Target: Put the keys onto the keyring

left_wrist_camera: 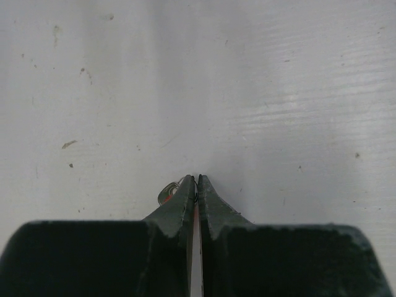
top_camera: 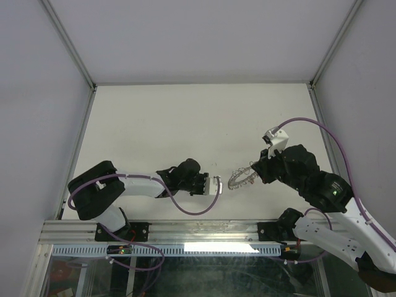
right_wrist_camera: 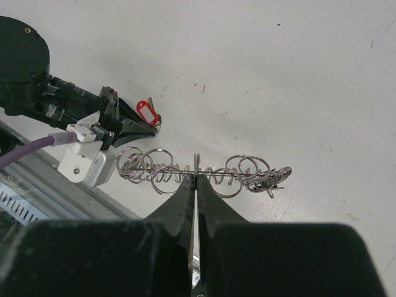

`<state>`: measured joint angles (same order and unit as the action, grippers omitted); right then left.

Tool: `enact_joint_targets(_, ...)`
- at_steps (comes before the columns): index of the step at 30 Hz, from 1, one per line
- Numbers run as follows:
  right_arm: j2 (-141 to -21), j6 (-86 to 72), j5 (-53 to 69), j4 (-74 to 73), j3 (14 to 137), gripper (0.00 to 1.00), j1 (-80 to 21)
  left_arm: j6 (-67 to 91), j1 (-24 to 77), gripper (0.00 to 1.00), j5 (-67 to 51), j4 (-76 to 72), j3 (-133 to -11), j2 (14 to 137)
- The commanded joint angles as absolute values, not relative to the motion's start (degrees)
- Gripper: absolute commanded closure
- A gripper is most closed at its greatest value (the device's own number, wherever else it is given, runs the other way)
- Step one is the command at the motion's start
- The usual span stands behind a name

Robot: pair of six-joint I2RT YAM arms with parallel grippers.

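Tabletop (top_camera: 185, 124): white, lightly scuffed.
Right gripper (right_wrist_camera: 195, 178): jaws closed on the keyring (right_wrist_camera: 223, 176) wire, holding it level.
Left gripper (left_wrist_camera: 197, 179): jaws pinched on the keys (right_wrist_camera: 146, 112), red tag peeking beside the tips.
Keyring: spreads to both sides of the right gripper.
Keys: at the left gripper's tips, near the keyring's end, apart from it.
Step in hand: probably picking the keys up off the table. Then steady the keyring and align the keys' loop with the wire end.

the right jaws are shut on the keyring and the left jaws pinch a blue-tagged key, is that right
Only the colour is wrong: the tag is red, not blue. The right wrist view shows the red-tagged key in the jaws of the left gripper, and the right gripper shut on the keyring.
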<state>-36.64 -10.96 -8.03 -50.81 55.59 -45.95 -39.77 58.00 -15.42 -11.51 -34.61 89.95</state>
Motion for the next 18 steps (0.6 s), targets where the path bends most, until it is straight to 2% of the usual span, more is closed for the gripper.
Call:
enact_joint_targets(1,-35.7,-11.6,-6.96,-45.79,56.82,1.0,-46.05,-34.9,56.07,1.0,-14.54,-13.52,-35.11,87.13)
enact_joint_targets(9,-34.91,-10.84,-6.65,-45.36,56.71,1.0,-45.98,-26.84,52.65,1.0,-22.64,-23.7,-30.14,78.29)
enact_joint_targets(18,-34.34,-9.58,-4.81,-44.61,56.26,1.0,-46.0,-18.96,49.26,1.0,-31.62,-33.35,-25.04,73.63)
